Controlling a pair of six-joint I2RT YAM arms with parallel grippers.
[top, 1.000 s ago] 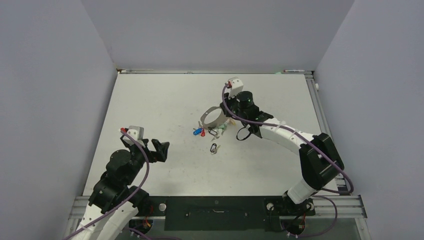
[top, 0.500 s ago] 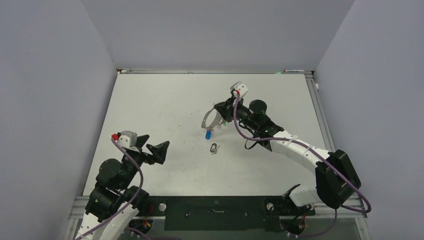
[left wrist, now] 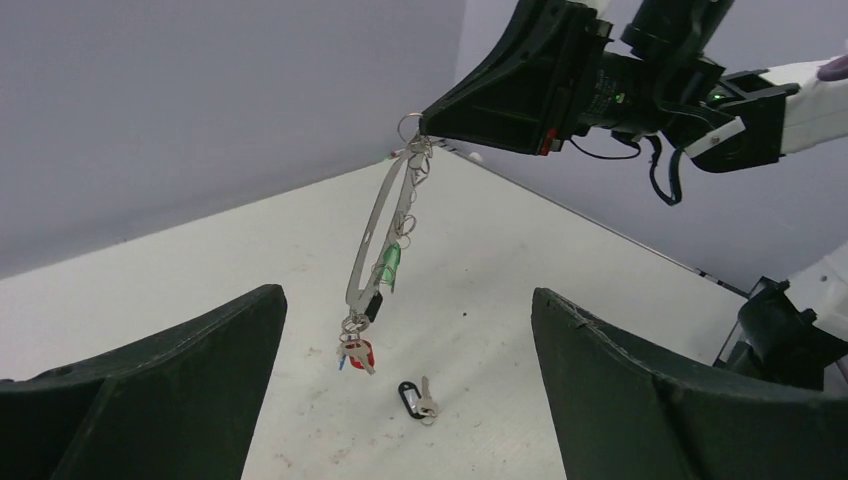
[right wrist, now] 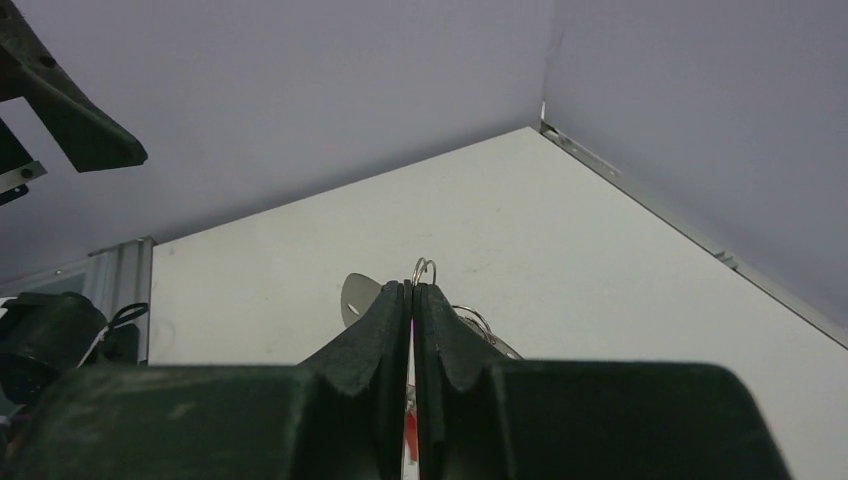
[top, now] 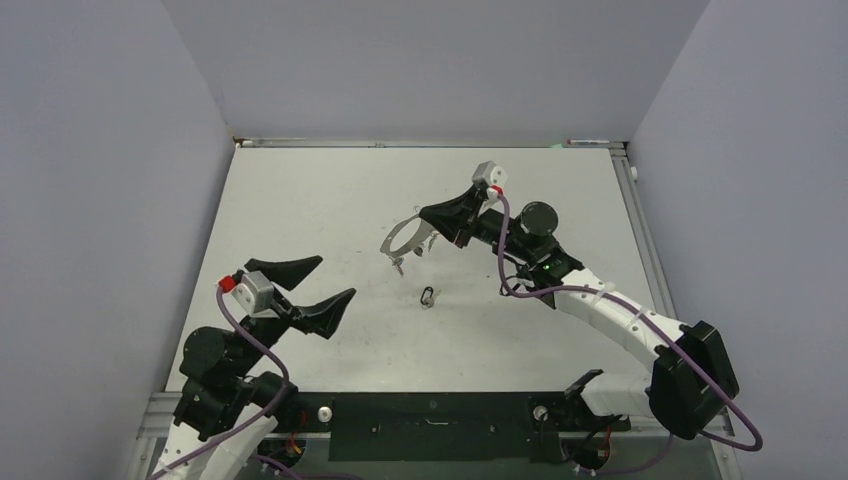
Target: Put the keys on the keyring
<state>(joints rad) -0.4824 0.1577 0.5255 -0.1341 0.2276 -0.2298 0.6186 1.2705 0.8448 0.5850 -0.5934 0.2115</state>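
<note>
My right gripper [top: 428, 217] is shut on the top of the keyring [top: 402, 238], the large thin grey loop, and holds it in the air above the table. In the left wrist view the keyring [left wrist: 378, 232] hangs down from the right gripper [left wrist: 420, 128], with a green-headed key [left wrist: 390, 265] and a red-headed key [left wrist: 358, 353] hanging on it. A silvery key on a small black oval clip [top: 427, 297] lies on the table below it, also seen in the left wrist view [left wrist: 415, 397]. My left gripper [top: 312, 284] is wide open and empty, facing the keyring.
Grey walls stand close around the white table [top: 300, 200] on three sides. The table's metal rail [top: 430, 143] runs along the far edge. My right arm [top: 600, 310] stretches across the right half of the table.
My right gripper has lifted the keyring with its keys off the table and carried it up and a little left. My left gripper has risen and closed its jaws slightly.
</note>
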